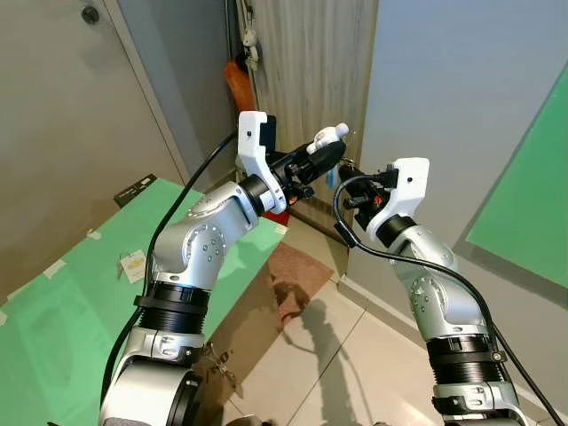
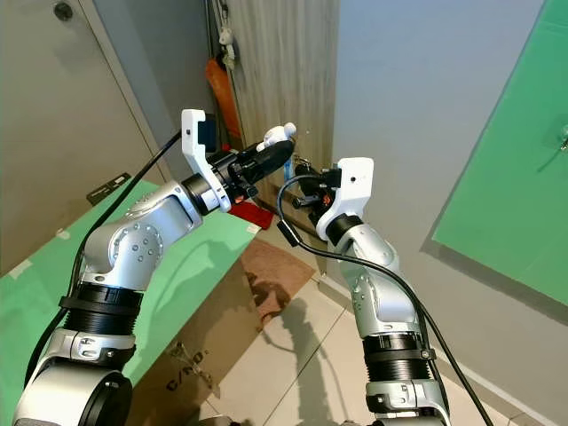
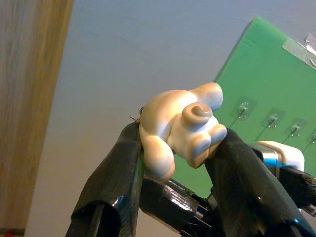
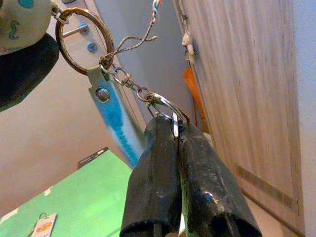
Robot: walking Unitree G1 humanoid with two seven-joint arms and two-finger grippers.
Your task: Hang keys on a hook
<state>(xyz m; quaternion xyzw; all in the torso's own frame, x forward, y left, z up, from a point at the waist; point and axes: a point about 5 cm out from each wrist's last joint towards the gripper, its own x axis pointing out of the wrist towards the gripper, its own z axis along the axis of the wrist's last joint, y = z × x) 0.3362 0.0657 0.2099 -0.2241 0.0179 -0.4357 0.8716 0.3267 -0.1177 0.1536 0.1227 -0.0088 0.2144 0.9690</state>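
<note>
So the keys (image 4: 116,106) are hanging in mid-air between my two grippers right now, up at chest height in front of the wood-panelled wall (image 1: 311,53). I'm looking at a bunch with a cream figurine charm (image 3: 180,126), a big ring (image 4: 81,42), a blue strap tag and a small ring (image 4: 165,106) at the far end of the chain.

The left gripper (image 3: 180,148) is clamping the charm between both fingers, and the right gripper (image 4: 175,131) is pinching the small ring with its fingers closed tight together. In the head views the two grippers are meeting just beside each other, left one coming in from the left, right one from the right.

The hooks (image 3: 271,120) are sitting in a row on the green board (image 1: 532,186) on the wall to my right, well apart from the keys, so I'm reckoning this is the bit where I'm sorting out the grip before carrying over.

What I'm thinking for doing it well: I'm wanting one ring hanging open and free so a hook can pass through it. With both ends held the chain is stretched, so I'd be letting one side go gently, not yanking, and keeping the ring's opening facing the board. Risk is the bunch swinging or twisting once it's dangling from one gripper
</note>
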